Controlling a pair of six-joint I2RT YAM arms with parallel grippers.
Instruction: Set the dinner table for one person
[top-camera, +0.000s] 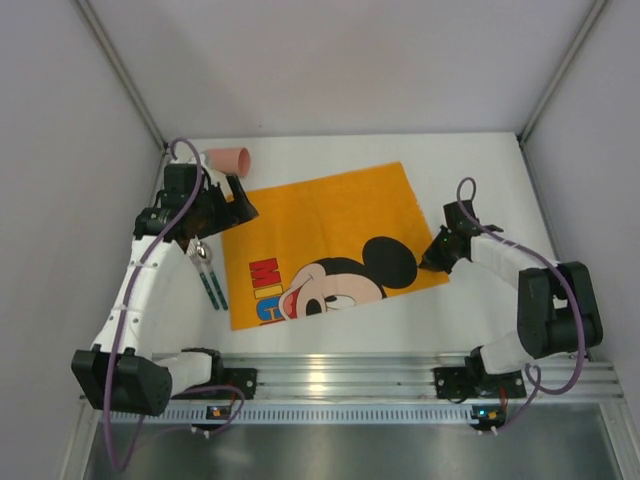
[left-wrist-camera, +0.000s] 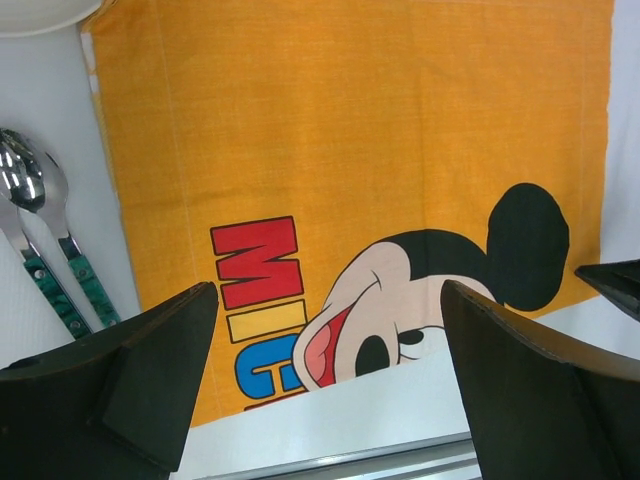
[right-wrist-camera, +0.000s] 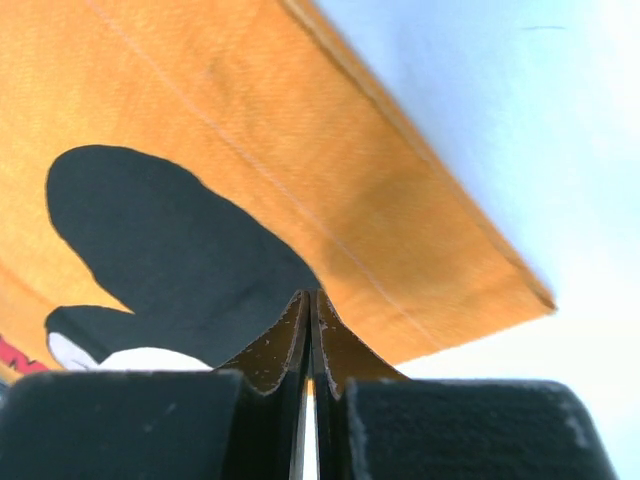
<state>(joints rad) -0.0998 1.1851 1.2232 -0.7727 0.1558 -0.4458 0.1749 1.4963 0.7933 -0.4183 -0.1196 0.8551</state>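
The dinner table is a white top with a silver rail at the near edge. An orange cartoon-mouse placemat lies askew on it. My left gripper hangs above the mat's far left corner, wide open and empty. My right gripper is shut at the mat's right edge by the black ear; the mat lies flat under its tips. Two pieces of green-handled cutlery lie left of the mat. A pink cup lies on its side at the back left.
A white plate rim shows at the top left of the left wrist view; in the top view my left arm hides it. Grey walls close in the table on the left, right and back. The silver rail runs along the near edge.
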